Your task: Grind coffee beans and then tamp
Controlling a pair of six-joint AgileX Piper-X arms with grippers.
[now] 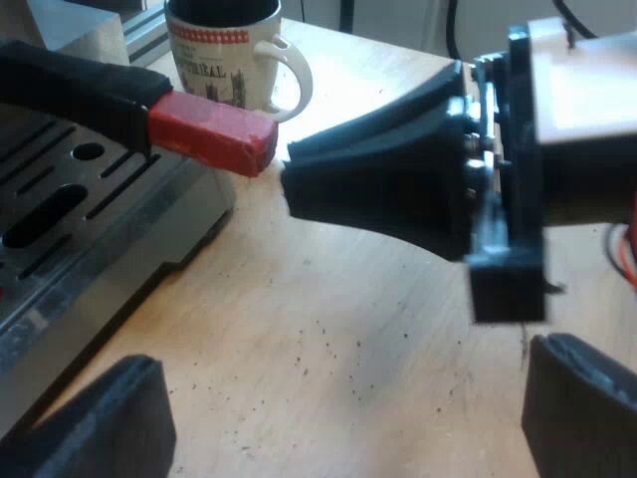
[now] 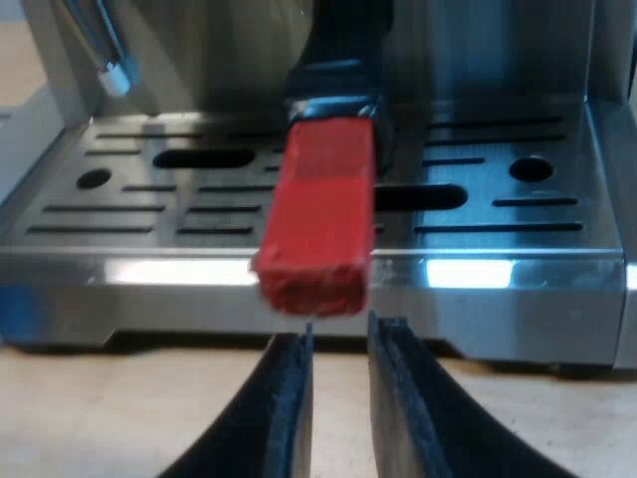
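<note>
**A:** Right gripper (image 2: 338, 334), finger state?

**B:** Its fingers (image 2: 284, 408) are close together with a narrow gap between them and nothing in it. The tips sit just under and in front of the red end (image 2: 318, 224) of the holder's handle (image 2: 343, 50). I can't tell whether they touch it.

**A:** Handle orientation?

**B:** The long axis runs straight out from the espresso machine (image 2: 478, 60) front, over the drip tray (image 2: 498, 214). The red end points away from the machine and toward the right gripper. It overhangs the tray's front edge, roughly level. The holder's metal head is out of sight.

**A:** Left wrist view agree?

**B:** Yes. The red end (image 1: 214, 136) sticks out past the drip tray (image 1: 60, 229), over the table (image 1: 398, 329). The right gripper (image 1: 291, 184) is nose-on to it with a small gap between, on nearly the same line as the handle (image 1: 70, 85).

**A:** Left gripper?

**B:** The left gripper (image 1: 338, 428) is spread wide and holding nothing. One finger (image 1: 100, 423) is by the tray's edge and the other is out over bare wood. It hangs above the table beside the machine, well back from the handle.

**A:** Anything else nearby?

**B:** A mug (image 1: 229, 60) stands upright on the table just beyond the red end. Dark specks (image 1: 299, 349) are scattered on the wood. The steam wand (image 2: 100, 50) hangs over the tray's far corner.
</note>
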